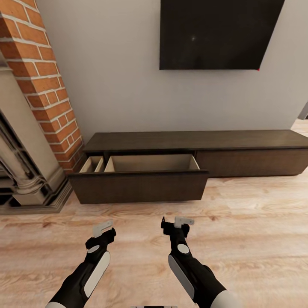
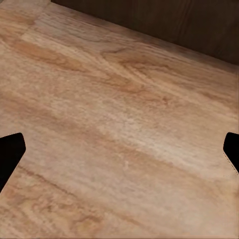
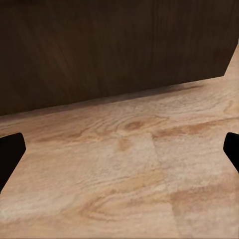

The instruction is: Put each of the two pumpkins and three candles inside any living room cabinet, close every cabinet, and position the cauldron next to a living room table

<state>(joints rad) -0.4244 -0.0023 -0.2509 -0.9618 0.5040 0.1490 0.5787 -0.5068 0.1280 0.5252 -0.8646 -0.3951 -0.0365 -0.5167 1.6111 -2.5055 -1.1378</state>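
Both grippers, left gripper (image 1: 104,229) and right gripper (image 1: 176,222), spread wide, empty, above the floor (image 1: 256,222); at 12 o'clock the cabinet (image 1: 192,141) drawer (image 1: 141,186) hangs open, its depths hidden.

— How was the light?
— Even and soft, fairly bright; the floor (image 1: 239,214) showed no glare, only a thin shadow under the cabinet (image 1: 179,147).
— Sharpness?
— Head view crisp, straight lines unbent near edges; wrist views softer, slightly smeared.

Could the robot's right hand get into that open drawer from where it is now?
Probably yes. The right hand is open and holds nothing, and hangs over bare floor just short of the open drawer of the cabinet. Nothing stands between them; it would have to lift over the drawer's front first.
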